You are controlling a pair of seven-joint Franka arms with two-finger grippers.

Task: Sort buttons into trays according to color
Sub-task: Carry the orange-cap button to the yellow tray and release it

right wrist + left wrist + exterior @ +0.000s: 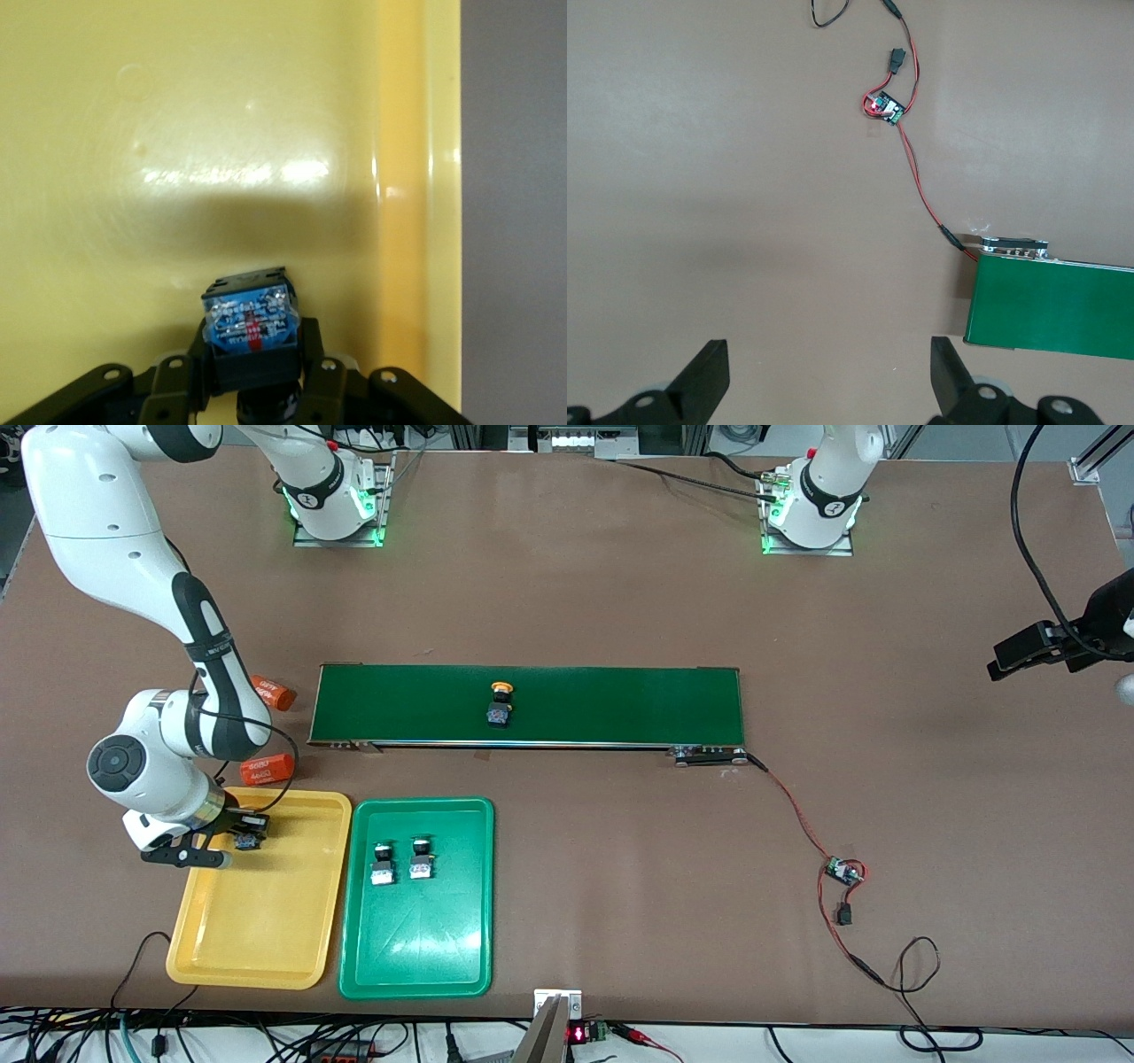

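Buttons sit in three places. One button (pixel 250 329), black-bodied with a blue-labelled end showing, is clamped in the right claw (pixel 237 841), which is closed tight on it and hangs over the yellow tray (pixel 266 948), close to that tray's rim toward the conveyor belt. In the right wrist view the button's cap is hidden, so its colour cannot be told. Two more buttons lie side by side in the green tray (pixel 416 957): the first (pixel 382 864) toward the yellow tray, the second (pixel 421 858) just beside it toward the left arm's end of the table. A fourth button with a yellow-orange cap (pixel 501 702) rests on the long dark-green conveyor belt (pixel 620 704), farther from the front camera than both trays. The two trays lie next to each other, near the right arm's end of the table (pixel 620 886).

The left claw (pixel 829 372) waits wide open and empty over bare table off the belt's end, where a red and black wire (pixel 797 815) runs to a small circuit board (pixel 842 871). Two orange cylinders (pixel 266 769) lie near the yellow tray's rim, beside the right arm.
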